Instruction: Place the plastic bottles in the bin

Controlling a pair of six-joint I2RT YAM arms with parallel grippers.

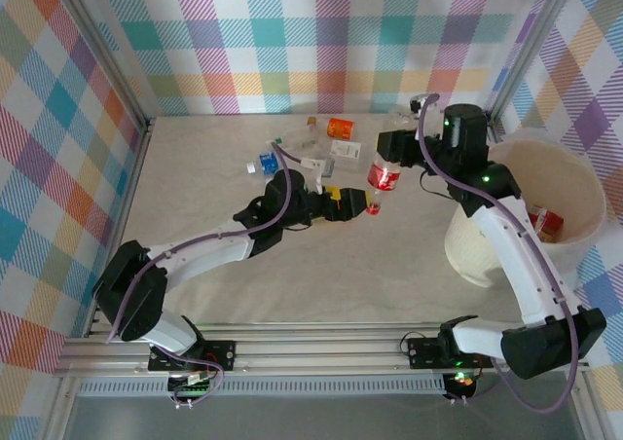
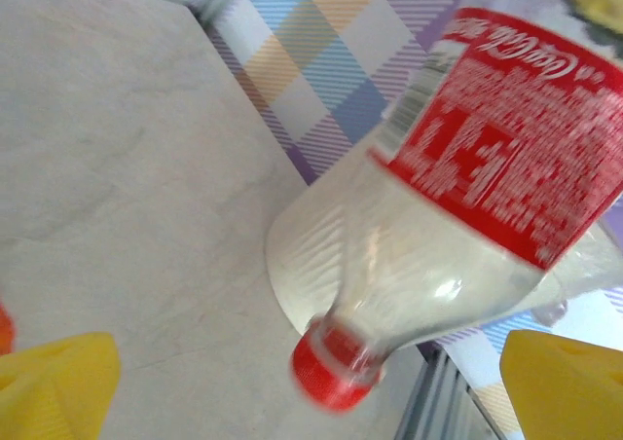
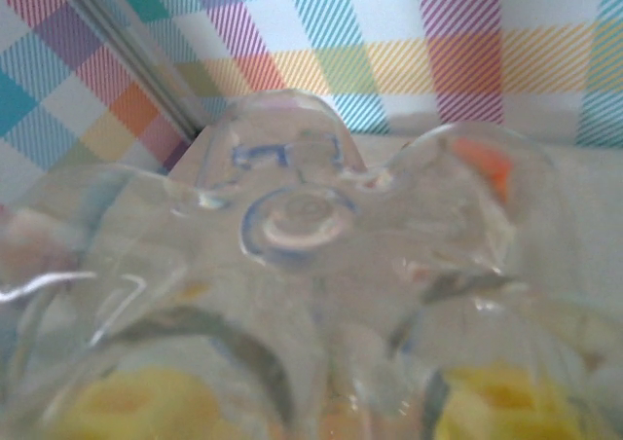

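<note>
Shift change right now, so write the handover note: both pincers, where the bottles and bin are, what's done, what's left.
Left pincer: open, next to the cola bottle's cap end, not gripping.
Right pincer: shut on the cola bottle, held cap-down above the table, left of the bin.
Done: one red-labelled piece lies in the bin.
Left: bin this bottle, then the bottles lying at the table's far side.

The lobed base of a clear bottle (image 3: 302, 216) sits close to the camera, a round dimple at its centre. Through the plastic, the yellow fingers (image 3: 122, 401) of the right gripper (image 3: 292, 416) blur on either side, low down. Behind are a checked wall (image 3: 389, 31), a metal post (image 3: 127, 41) and the pale counter (image 3: 589, 187) at the right.
</note>
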